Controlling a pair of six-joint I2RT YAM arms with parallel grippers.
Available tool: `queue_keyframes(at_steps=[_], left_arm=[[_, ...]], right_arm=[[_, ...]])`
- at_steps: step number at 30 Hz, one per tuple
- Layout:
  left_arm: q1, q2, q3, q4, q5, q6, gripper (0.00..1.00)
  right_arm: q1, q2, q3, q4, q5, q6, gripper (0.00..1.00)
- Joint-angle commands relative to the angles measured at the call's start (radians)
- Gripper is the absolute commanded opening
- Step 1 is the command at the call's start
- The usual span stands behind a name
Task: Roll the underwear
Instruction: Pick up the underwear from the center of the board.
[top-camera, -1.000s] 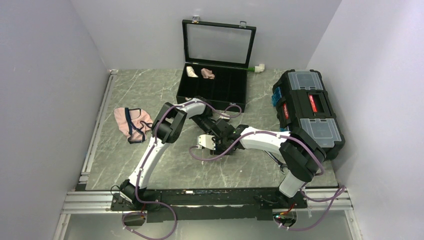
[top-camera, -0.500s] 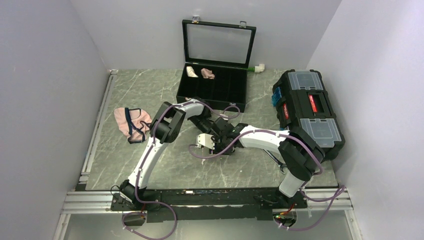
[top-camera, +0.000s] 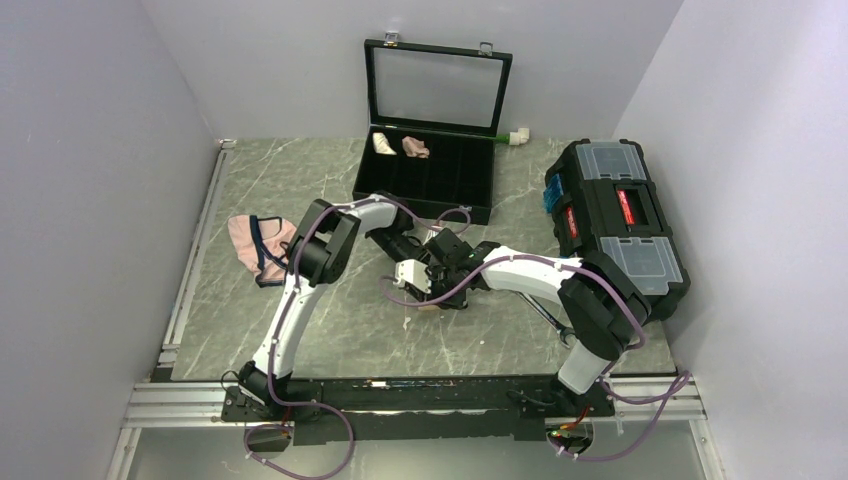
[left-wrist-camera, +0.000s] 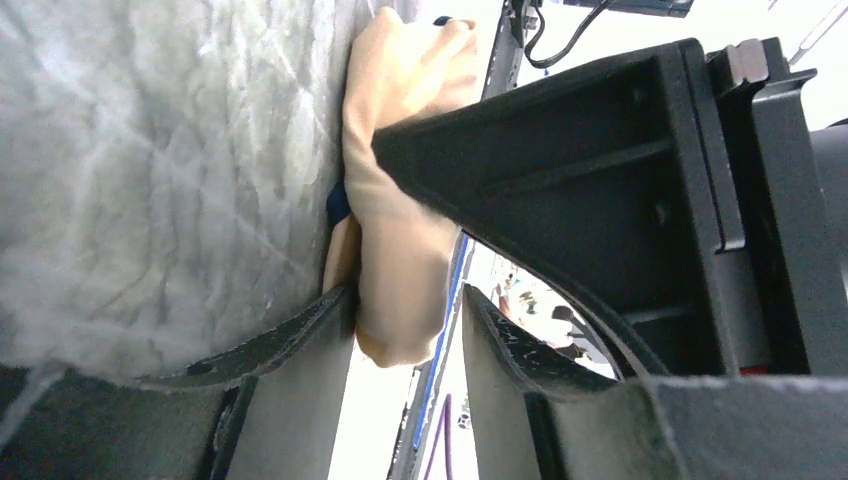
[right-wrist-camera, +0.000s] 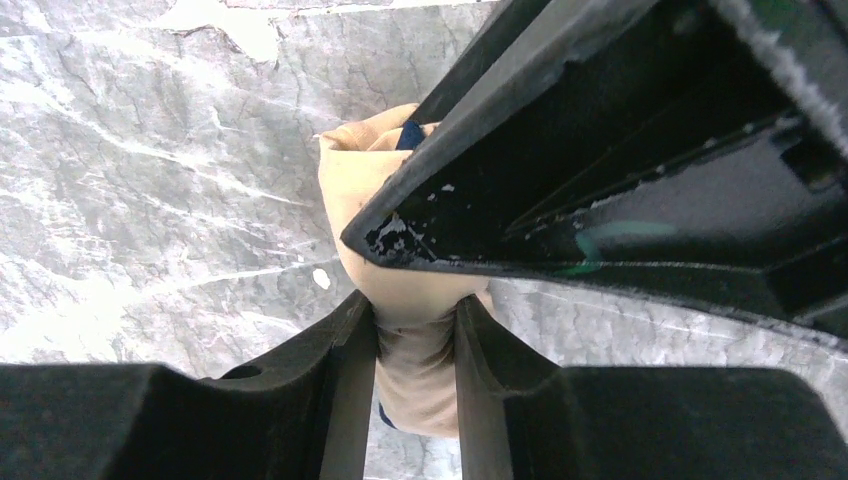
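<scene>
At the centre of the grey marbled desk (top-camera: 300, 330), two robot arms met tip to tip over the tan underwear (right-wrist-camera: 365, 180), which was bunched into a short roll with navy edging showing. The right pincer (right-wrist-camera: 413, 305) was clenched on one end. The left pincer (left-wrist-camera: 407, 295) stood parted around the other end, one finger touching cloth without squeezing. Pinched at one end only, the soft roll looked likely to spring loose, or to snag the left finger and drag toward nine o'clock, where pink underwear (top-camera: 262, 247) lay.
</scene>
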Motion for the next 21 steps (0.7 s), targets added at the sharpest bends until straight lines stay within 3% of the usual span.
queue_keyframes(at_steps=[1, 7, 13, 18, 21], left_arm=[[0.039, -0.003, -0.029, 0.114, -0.215, 0.028, 0.51], [0.055, -0.043, -0.059, 0.133, -0.226, 0.032, 0.50], [0.055, -0.037, -0.048, 0.125, -0.223, 0.023, 0.32], [0.055, -0.078, -0.107, 0.190, -0.237, -0.003, 0.41], [0.060, -0.136, -0.157, 0.248, -0.242, -0.029, 0.41]], right_arm=[[-0.001, 0.014, -0.038, -0.177, -0.033, 0.039, 0.00], [-0.002, -0.009, -0.038, -0.168, -0.022, 0.051, 0.00], [-0.002, 0.019, -0.026, -0.167, -0.037, 0.046, 0.00], [-0.001, 0.044, -0.006, -0.171, -0.048, 0.051, 0.00], [-0.006, 0.057, 0.001, -0.176, -0.061, 0.054, 0.00]])
